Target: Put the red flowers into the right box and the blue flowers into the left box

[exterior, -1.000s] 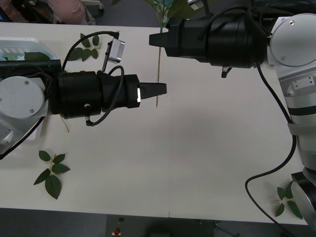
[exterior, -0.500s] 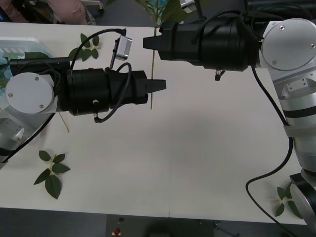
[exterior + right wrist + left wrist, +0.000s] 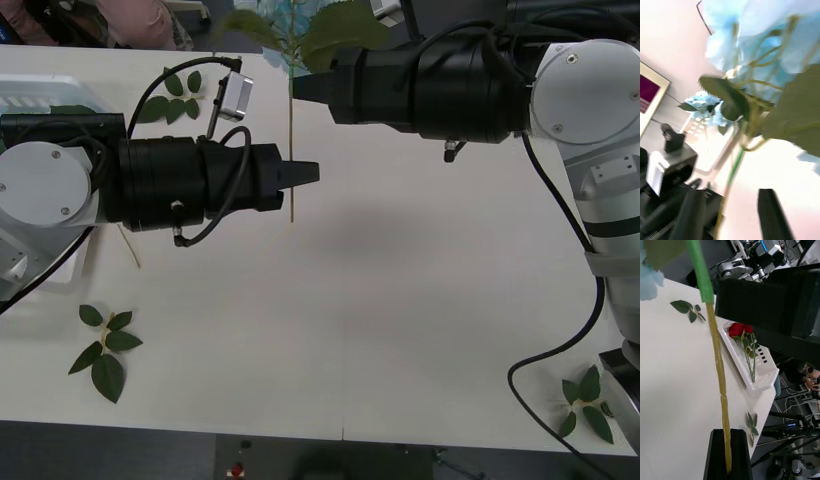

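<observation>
White table [image 3: 400,330], carrying loose leaf sprigs [image 3: 105,350] near left front, another sprig [image 3: 588,402] at right front, more leaves [image 3: 172,98] at back; slotted box [image 3: 40,92] at far left.

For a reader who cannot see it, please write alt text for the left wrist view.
The left gripper is shut on the long stem of a blue flower, which rises away from the fingers. Beyond it on the white table lies a white box holding red flowers.
</observation>
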Tool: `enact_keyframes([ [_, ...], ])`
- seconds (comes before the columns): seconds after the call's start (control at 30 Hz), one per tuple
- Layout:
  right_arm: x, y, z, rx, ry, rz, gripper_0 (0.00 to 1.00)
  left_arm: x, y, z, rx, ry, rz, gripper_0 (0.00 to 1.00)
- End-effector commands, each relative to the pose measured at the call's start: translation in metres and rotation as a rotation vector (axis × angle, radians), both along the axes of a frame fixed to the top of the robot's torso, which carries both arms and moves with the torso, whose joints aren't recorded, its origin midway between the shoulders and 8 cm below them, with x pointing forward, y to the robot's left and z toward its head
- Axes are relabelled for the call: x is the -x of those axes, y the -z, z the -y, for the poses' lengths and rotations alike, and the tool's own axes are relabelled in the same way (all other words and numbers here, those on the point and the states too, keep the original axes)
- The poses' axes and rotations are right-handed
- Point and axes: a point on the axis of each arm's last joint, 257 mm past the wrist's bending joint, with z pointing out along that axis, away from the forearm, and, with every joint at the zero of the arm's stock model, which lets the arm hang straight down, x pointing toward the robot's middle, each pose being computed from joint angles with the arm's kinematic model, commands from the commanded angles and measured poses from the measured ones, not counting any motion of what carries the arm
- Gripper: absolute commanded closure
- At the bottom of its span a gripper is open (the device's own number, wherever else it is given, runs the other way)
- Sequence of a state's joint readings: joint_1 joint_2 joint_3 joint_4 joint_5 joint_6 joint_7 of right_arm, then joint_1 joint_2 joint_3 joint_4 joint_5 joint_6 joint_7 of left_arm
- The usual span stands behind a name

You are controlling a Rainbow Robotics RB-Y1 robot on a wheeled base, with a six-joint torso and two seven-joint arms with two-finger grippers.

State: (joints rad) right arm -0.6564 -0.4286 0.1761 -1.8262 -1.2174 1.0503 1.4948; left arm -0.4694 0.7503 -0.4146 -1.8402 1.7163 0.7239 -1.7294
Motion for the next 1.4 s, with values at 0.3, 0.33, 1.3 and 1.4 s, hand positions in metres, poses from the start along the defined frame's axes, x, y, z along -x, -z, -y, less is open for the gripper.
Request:
enact_keyframes([
  [0.3, 0.004, -0.024, 0.067, 0.188, -0.058, 0.144, 0.15, 0.042, 0.046, -0.177, -0.496, 0.042, -0.022, 1.00],
  [0.33, 0.007, -0.023, 0.078, 0.203, -0.075, 0.147, 0.15, 0.048, 0.049, -0.195, -0.530, 0.048, -0.034, 1.00],
  [1.3, 0.091, 0.043, 0.120, 0.521, -0.538, 0.447, 0.00, 0.037, 0.105, -0.551, -1.013, -0.416, -0.061, 0.50],
  [1.4, 0.090, 0.046, 0.119, 0.524, -0.534, 0.445, 0.00, 0.036, 0.104, -0.552, -1.018, -0.413, -0.054, 0.38],
])
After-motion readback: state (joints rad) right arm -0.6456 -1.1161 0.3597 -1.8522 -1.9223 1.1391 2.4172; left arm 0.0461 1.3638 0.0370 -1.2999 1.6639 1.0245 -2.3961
